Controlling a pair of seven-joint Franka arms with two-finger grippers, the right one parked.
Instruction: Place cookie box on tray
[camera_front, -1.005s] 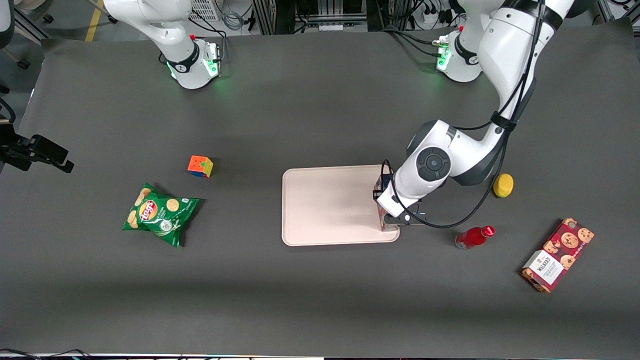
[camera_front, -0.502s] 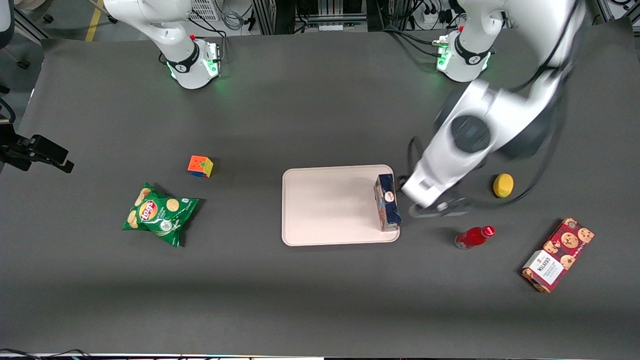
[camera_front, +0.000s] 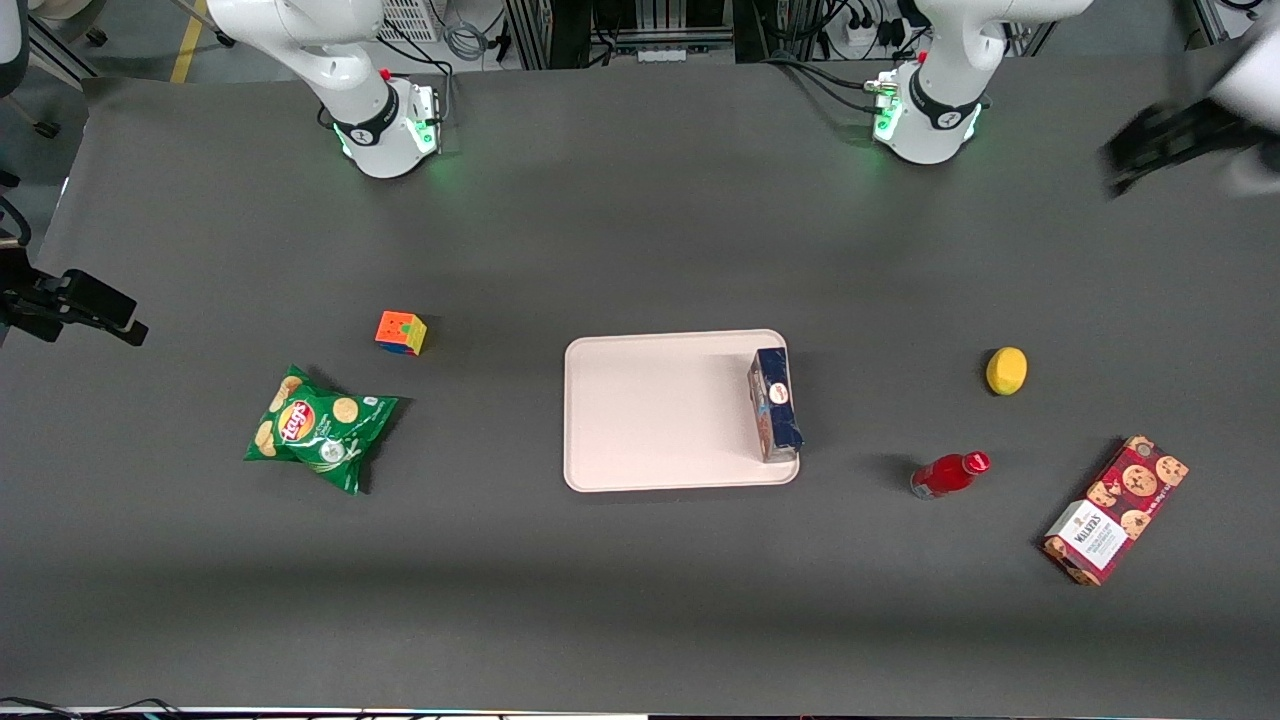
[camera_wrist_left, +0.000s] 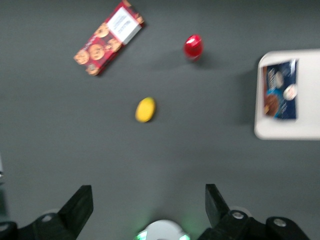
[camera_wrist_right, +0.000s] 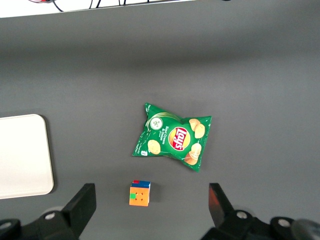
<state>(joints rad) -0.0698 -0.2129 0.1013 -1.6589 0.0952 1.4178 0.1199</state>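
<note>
Already on the tray: cookie box sits near the edge

Already the cookie box (camera_front: 776, 403) stands on the tray (camera_front: 650, 410), set hard against the rim at the working arm's end, with its navy face up and its round white logo showing. The left gripper (camera_wrist_left: 149, 206) is high above the table near its own arm's base, well apart from the box, with its two fingers (camera_wrist_left: 79, 204) spread wide and nothing between them. By the look of things, the placing is done.

What could still go wrong is small. The box sits so close to the rim that its outer edge may ride on the raised lip rather than lie flat; whether it does cannot be told. If so, a knock to the table or tray might tip it off. A lemon (camera_front: 1006, 370), a red bottle (camera_front: 948, 474) and the red cookie box (camera_front: 1115, 509) lie toward the working arm's end; any low sweep of the arm there could scatter them.
</note>
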